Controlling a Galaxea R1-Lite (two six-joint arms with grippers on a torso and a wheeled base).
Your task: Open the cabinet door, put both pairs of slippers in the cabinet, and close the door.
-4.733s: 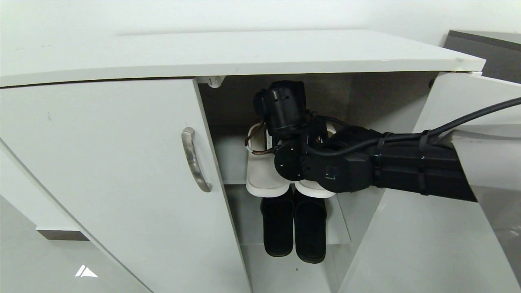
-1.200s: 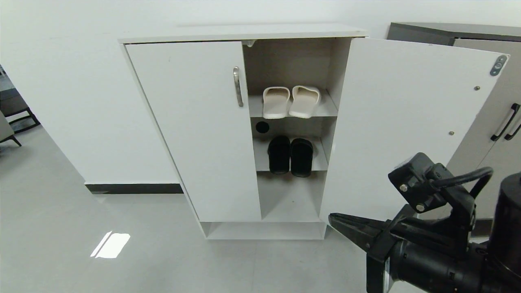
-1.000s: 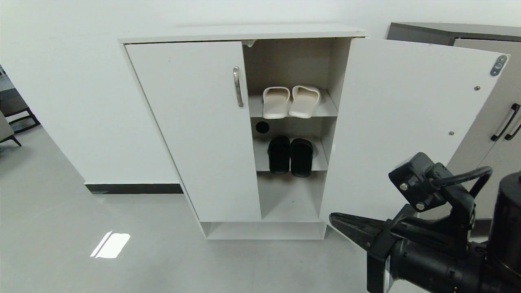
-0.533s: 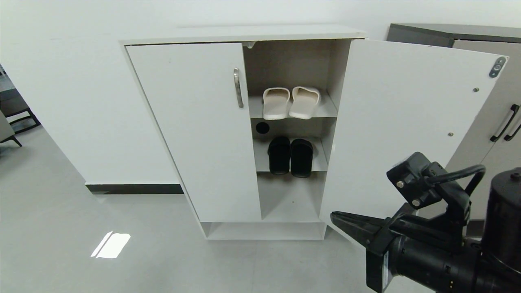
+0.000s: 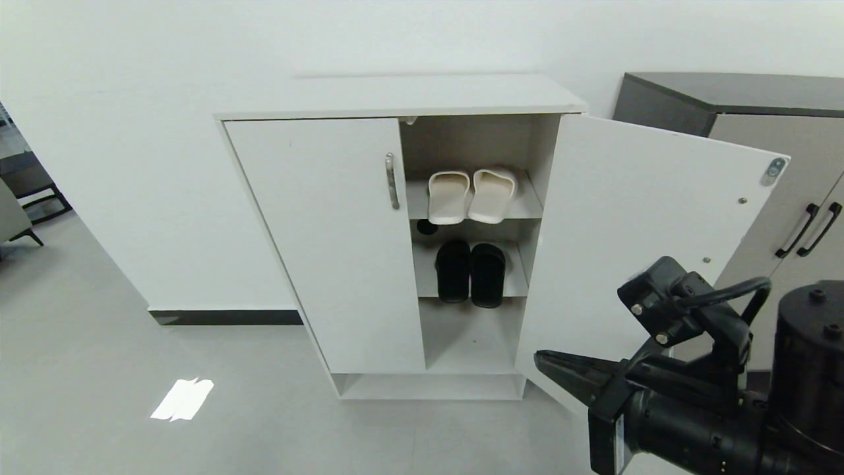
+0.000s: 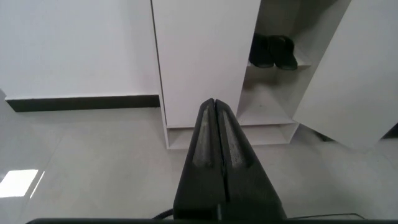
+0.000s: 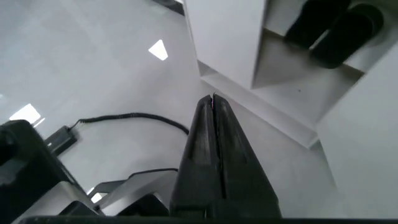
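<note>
A: Biggest first: tall white two-door board cabinet [image 5: 395, 95], ahead of both arms' fingertips. Its left door [image 5: 323, 244] is shut. The flat white right door panel [image 5: 633, 224] is swung wide, inner face toward us.
B: Slippers?
A: Both in. Cream foam pair [image 5: 471, 194] on the upper shelf [image 5: 527, 210], black foam pair [image 5: 469, 272] one shelf down, well beyond the fingertips.
B: So only closing's left. Grip?
A: The right fingers [image 5: 570, 373] are pressed together, empty, tips near the open door's lower hinge-side corner. Contact, can't tell. The left fingers [image 6: 205, 143] are also closed flat, nothing held, aimed at the cabinet base.
B: Advice?
A: My call: keep the right fingers closed as a pusher. Go round the free edge to the outer face, push far from the hinge, slow arc until flush. Heels look to overhang slightly, so watch them.
</note>
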